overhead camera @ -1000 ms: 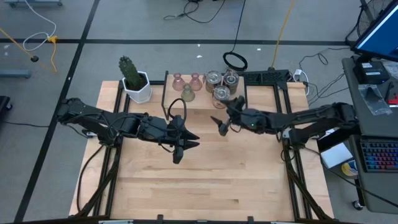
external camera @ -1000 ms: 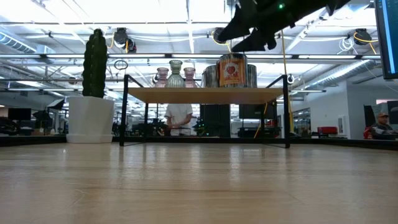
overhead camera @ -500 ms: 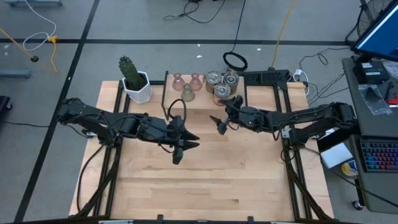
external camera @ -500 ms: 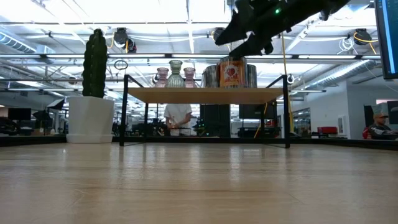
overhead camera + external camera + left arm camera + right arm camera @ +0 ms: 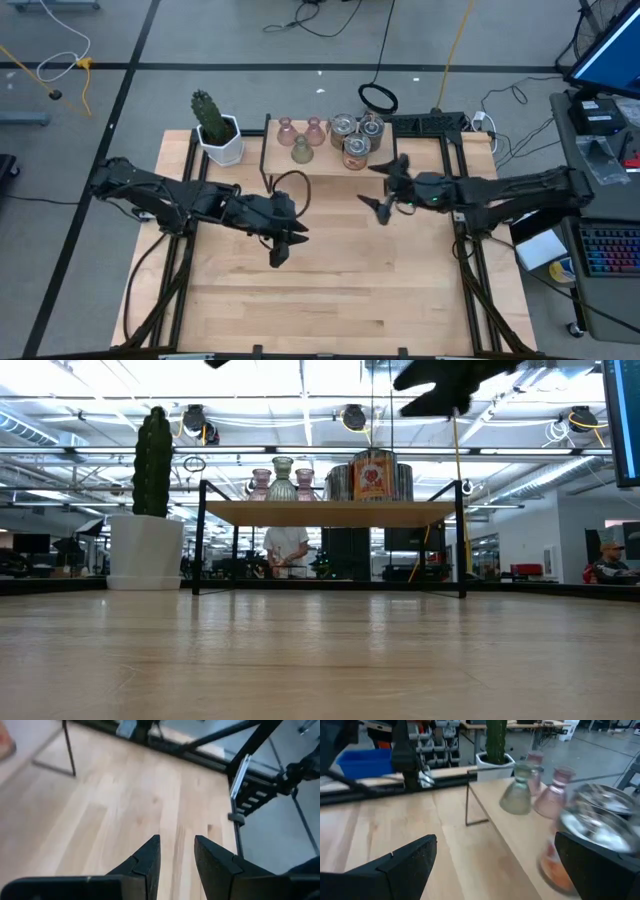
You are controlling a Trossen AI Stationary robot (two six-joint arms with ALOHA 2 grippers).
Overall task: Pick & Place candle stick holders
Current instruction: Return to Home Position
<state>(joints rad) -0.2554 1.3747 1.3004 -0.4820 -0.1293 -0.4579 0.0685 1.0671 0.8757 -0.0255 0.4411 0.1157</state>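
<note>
Several candle stick holders stand on a small raised wooden shelf (image 5: 330, 168) at the table's far side: two pinkish glass ones (image 5: 287, 129) (image 5: 315, 129), an olive-green one (image 5: 301, 151), two silvery ones (image 5: 343, 125) (image 5: 371, 125) and an orange-copper one (image 5: 355, 153). My right gripper (image 5: 385, 198) is wide open and empty, in the air just near and right of the shelf; its wrist view shows the olive-green (image 5: 516, 795), pink (image 5: 552, 797) and silvery (image 5: 600, 817) holders ahead. My left gripper (image 5: 283, 246) is narrowly open and empty over the table's middle (image 5: 177, 838).
A white pot with a green cactus (image 5: 215, 128) stands at the far left, beside the shelf. The shelf's black metal legs (image 5: 198, 540) rest on the table. Bare wooden table top (image 5: 340, 290) stretches toward the near edge. A person shows in the room beyond (image 5: 288, 545).
My right gripper has drawn away from the shelf toward the table's right edge, staying open and empty. My left gripper has shifted a little toward the near edge. The holders have stayed in place on the shelf.
</note>
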